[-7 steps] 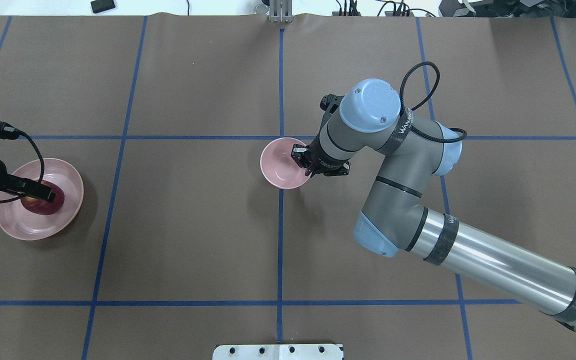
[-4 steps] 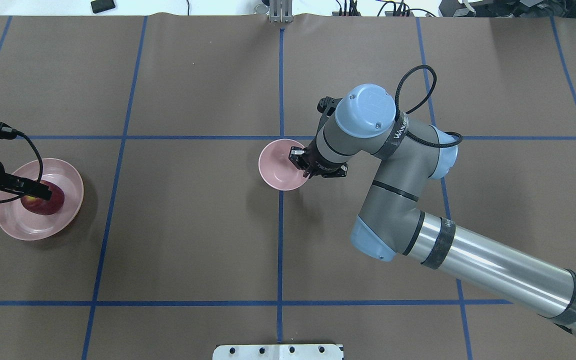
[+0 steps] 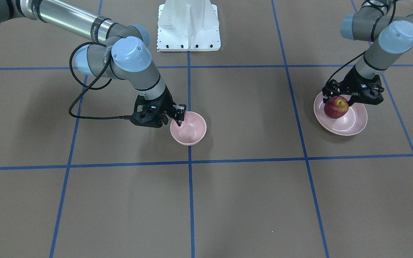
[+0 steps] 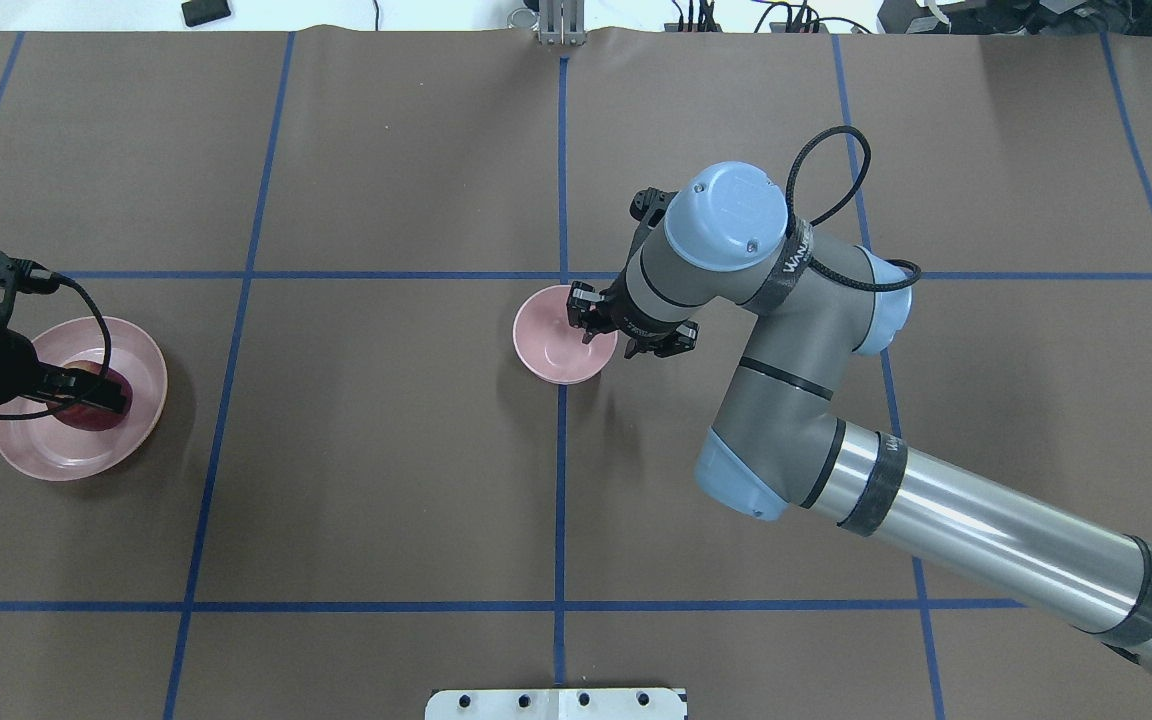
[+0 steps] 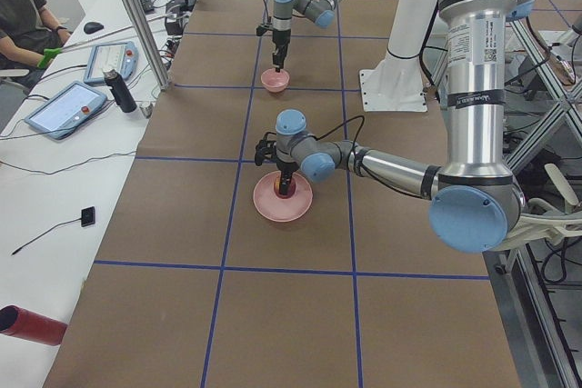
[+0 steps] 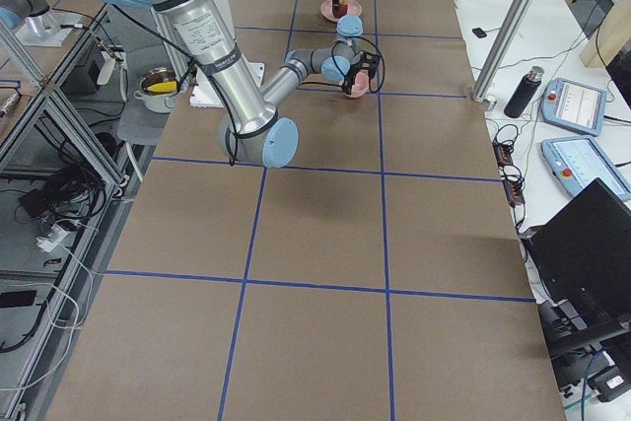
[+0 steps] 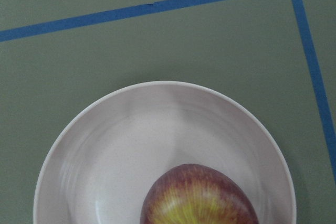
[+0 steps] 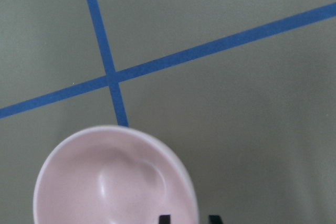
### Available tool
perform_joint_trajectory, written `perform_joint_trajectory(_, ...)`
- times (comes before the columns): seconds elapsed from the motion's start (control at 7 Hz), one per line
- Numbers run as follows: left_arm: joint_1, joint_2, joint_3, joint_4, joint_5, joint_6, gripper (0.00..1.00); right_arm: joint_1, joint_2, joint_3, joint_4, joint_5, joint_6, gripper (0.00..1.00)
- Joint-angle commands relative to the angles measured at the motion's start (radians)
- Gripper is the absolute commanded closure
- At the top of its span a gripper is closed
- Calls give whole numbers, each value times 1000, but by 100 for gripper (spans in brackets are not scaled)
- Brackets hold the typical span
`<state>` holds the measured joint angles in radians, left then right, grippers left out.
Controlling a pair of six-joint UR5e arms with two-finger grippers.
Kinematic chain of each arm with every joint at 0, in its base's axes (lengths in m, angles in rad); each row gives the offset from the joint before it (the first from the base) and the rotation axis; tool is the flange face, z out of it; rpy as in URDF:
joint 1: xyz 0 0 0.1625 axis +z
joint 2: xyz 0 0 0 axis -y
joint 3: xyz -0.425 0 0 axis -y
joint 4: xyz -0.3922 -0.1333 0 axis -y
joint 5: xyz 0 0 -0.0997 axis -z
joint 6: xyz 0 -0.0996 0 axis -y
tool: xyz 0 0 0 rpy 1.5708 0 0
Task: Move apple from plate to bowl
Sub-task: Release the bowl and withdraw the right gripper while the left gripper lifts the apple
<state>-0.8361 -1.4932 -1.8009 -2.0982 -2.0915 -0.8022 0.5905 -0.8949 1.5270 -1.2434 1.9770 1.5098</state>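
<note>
The dark-red apple point(image 3: 336, 107) rests on the wide pale-pink plate point(image 3: 353, 123) at the table's left end. It also shows in the overhead view point(image 4: 98, 415) and the left wrist view point(image 7: 199, 198). My left gripper point(image 3: 338, 101) is low over the apple, open, one finger on each side. The small pink bowl point(image 3: 192, 130) stands near the table's centre, on the blue centre line point(image 4: 551, 350). My right gripper point(image 3: 180, 120) is opening at the bowl's rim on its right side. Both fingertips point(image 8: 164, 219) show at the rim in the right wrist view.
Blue tape lines point(image 4: 560, 150) divide the brown table into squares. The white robot base point(image 3: 188, 25) sits at the near middle edge. A side table with tablets and a bottle point(image 5: 116, 90) runs along the far edge, where a seated person point(image 5: 18, 15) shows.
My right gripper has drawn the bowl a little to the left. My left gripper has shifted slightly right, more squarely over the apple.
</note>
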Motion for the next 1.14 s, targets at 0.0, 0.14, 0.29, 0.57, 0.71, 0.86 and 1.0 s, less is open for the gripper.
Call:
perform_joint_trajectory(0.0,9,2,2,0,33,-2,2,47,-68,145,-80,79,-3,0)
perform_joint_trajectory(0.14,14,-2,9,1,34,-2,2,67,-149,260,-123,103,-14,0)
perform_joint_trajectory(0.29,15,-15,24,1,36,-2,2,98,-201,307,-123,123,-34,0)
perform_joint_trajectory(0.57,15,-51,76,0,36,1,3,141,-309,372,-123,152,-142,0)
perform_joint_trajectory(0.71,14,-62,80,0,36,0,28,161,-406,415,-122,154,-245,0)
perform_joint_trajectory(0.86,14,-59,78,0,34,1,85,187,-496,451,-117,157,-348,0)
perform_joint_trajectory(1.0,9,-55,66,0,25,1,100,215,-559,472,-116,157,-403,0)
